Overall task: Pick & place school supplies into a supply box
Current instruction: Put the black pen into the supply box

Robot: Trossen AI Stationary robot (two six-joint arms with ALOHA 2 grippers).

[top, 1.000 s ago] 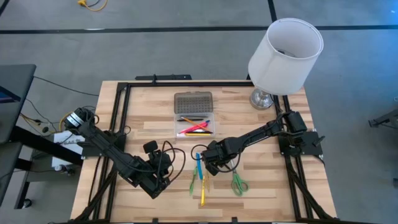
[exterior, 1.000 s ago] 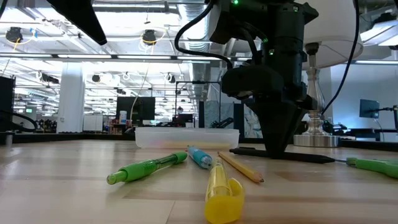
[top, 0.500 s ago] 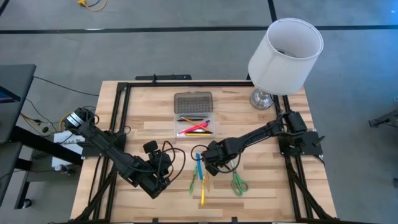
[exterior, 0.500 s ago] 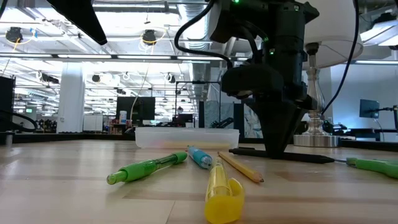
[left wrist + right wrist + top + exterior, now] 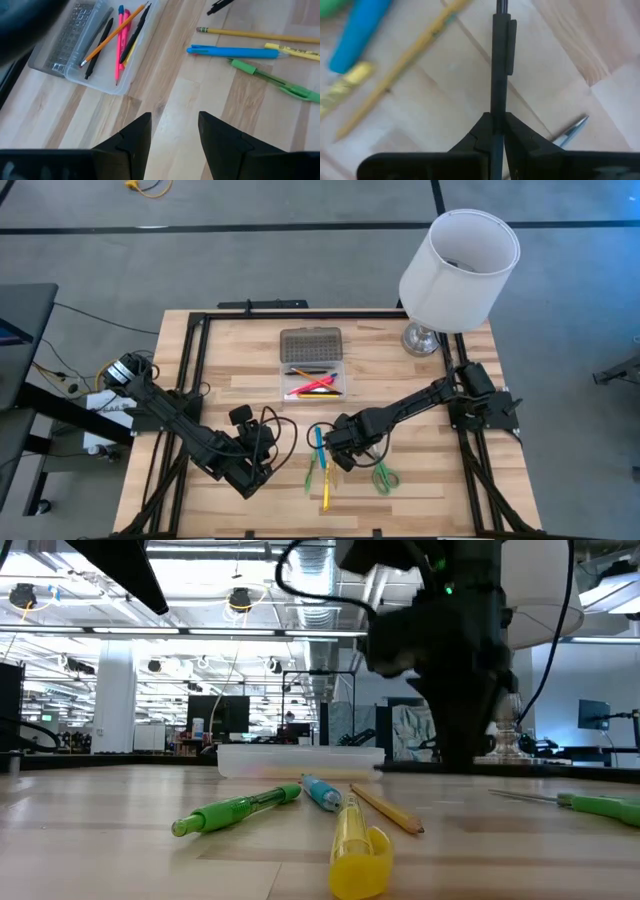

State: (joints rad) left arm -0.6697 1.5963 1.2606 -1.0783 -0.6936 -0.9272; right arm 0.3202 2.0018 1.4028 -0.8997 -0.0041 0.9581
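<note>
My right gripper (image 5: 340,451) stands over the loose supplies near the table's middle, shut on a black pen (image 5: 470,766). A blue pen (image 5: 320,442), a green pen (image 5: 235,810), a yellow marker (image 5: 355,845), a pencil (image 5: 385,808) and green-handled scissors (image 5: 383,473) lie flat on the wood. The supply box (image 5: 312,364) sits farther back, its grey dotted lid folded open and several pens lying in its clear base (image 5: 107,47). My left gripper (image 5: 172,135) waits open at the near left of the table. My right gripper pinches the black pen between its two fingers, roughly at mid-length (image 5: 498,107), below the clip (image 5: 510,47). The fingers come from above, pointing down, and lie across the pen. The pen is level and lifted clear of the table.
A white lampshade on a metal lamp base (image 5: 423,338) stands at the table's far right corner. A black frame (image 5: 190,370) runs along the table's edges. Bare wood lies between the box and the loose pens. Cables (image 5: 285,430) loop by my left arm.
My right gripper has risen a little and come slightly toward the near edge, staying shut. The black pen, which lay on the table, now hangs level above it, lifted clear. The other supplies have stayed where they were.
</note>
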